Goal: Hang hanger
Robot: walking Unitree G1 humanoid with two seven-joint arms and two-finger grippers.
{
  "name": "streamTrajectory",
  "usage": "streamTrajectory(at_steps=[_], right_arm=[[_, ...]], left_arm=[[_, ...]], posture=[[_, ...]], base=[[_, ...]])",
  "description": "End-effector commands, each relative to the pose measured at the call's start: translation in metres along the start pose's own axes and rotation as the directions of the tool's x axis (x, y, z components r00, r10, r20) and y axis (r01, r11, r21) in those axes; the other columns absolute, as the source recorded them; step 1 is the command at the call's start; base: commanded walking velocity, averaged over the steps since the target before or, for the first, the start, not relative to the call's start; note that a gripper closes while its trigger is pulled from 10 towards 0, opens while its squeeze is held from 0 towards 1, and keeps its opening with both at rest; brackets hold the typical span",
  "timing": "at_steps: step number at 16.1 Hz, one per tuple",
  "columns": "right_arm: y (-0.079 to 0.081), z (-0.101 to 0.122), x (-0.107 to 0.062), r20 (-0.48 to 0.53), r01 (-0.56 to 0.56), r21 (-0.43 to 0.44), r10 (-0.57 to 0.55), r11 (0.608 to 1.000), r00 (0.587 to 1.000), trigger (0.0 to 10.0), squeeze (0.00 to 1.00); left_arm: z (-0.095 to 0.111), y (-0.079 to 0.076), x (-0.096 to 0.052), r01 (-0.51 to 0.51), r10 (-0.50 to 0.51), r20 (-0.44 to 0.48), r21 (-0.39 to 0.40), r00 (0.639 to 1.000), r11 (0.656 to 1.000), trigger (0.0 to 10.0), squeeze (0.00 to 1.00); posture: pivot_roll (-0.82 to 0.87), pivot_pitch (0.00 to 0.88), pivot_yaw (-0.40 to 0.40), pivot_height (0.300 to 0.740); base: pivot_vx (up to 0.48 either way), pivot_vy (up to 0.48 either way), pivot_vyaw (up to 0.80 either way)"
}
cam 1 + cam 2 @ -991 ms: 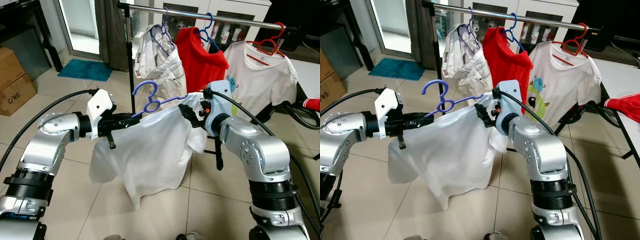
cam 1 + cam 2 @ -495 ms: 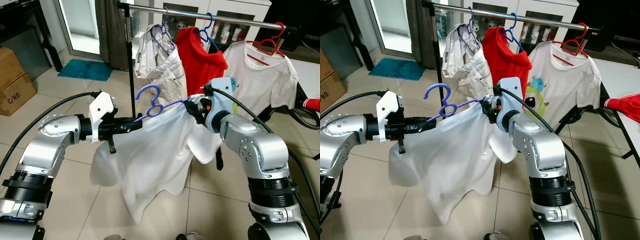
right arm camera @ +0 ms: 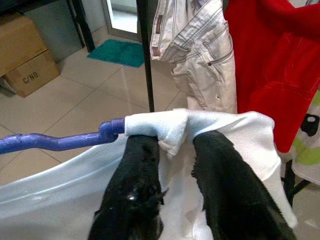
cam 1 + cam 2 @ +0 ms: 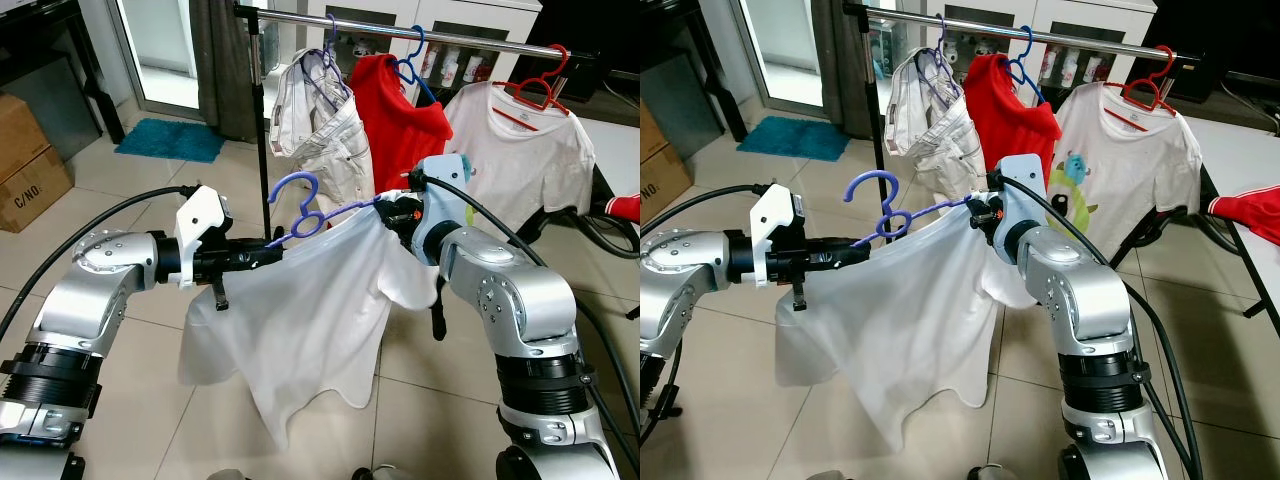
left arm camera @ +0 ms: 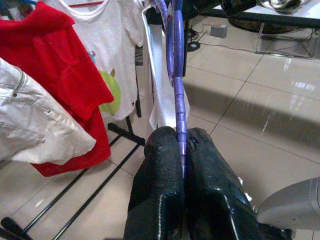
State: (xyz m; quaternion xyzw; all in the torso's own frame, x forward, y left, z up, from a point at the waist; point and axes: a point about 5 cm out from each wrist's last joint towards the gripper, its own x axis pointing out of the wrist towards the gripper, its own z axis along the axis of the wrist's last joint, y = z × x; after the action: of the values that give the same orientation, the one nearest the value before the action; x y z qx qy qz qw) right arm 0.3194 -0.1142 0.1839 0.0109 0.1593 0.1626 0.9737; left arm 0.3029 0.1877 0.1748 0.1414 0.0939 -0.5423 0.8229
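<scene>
The left claw (image 4: 262,257) pinches the purple hanger (image 4: 305,205); the right claw (image 3: 172,145) is open at the white shirt (image 4: 300,320) draped on it.

A lived-in room of a home is being shown, used for drying or storing laundry. A beige tiled floor (image 4: 130,400) is being seen throughout. At the far side, a metal clothes rail (image 4: 470,42) is being hung with pale trousers (image 4: 325,125), a red shirt (image 4: 405,125) and a white printed T-shirt (image 4: 520,150). At the far left, a teal mat (image 4: 170,140) is being laid before a glass door (image 4: 160,50), and a cardboard box (image 4: 30,165) is being kept near a dark cabinet. White cupboards (image 4: 480,15) are being glimpsed behind the rail.
</scene>
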Motion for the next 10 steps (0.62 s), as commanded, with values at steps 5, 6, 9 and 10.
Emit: streamTrajectory(at_steps=[5,6,9,10], right_arm=[[-0.001,0.003,-0.001,0.003,-0.017,-0.041,0.017,0.999,1.0,0.0,0.0],[0.0,0.003,-0.002,-0.002,-0.036,-0.059,0.036,0.998,0.999,0.0,0.0],[0.007,0.004,-0.004,0.002,-0.091,-0.099,0.092,0.991,0.996,0.0,0.0],[0.01,0.005,-0.005,0.007,-0.11,-0.108,0.112,0.988,0.994,0.0,0.0]], left_arm=[[0.006,0.017,-0.002,-0.122,0.124,-0.04,0.059,0.991,0.991,0.0,0.0],[0.005,0.02,-0.003,-0.146,0.148,-0.047,0.057,0.988,0.988,0.0,0.0],[0.004,0.023,-0.001,-0.18,0.184,-0.058,0.065,0.981,0.981,0.0,0.0],[0.004,0.024,0.0,-0.179,0.183,-0.056,0.066,0.982,0.982,0.0,0.0]], posture=[[-0.04,0.0,-0.042,0.74],[-0.04,0.0,-0.042,0.74],[-0.04,0.0,-0.043,0.74],[-0.04,0.0,-0.043,0.74]], base=[[0.0,0.0,0.0],[0.0,0.0,0.0],[0.0,0.0,0.0],[0.0,0.0,0.0]])
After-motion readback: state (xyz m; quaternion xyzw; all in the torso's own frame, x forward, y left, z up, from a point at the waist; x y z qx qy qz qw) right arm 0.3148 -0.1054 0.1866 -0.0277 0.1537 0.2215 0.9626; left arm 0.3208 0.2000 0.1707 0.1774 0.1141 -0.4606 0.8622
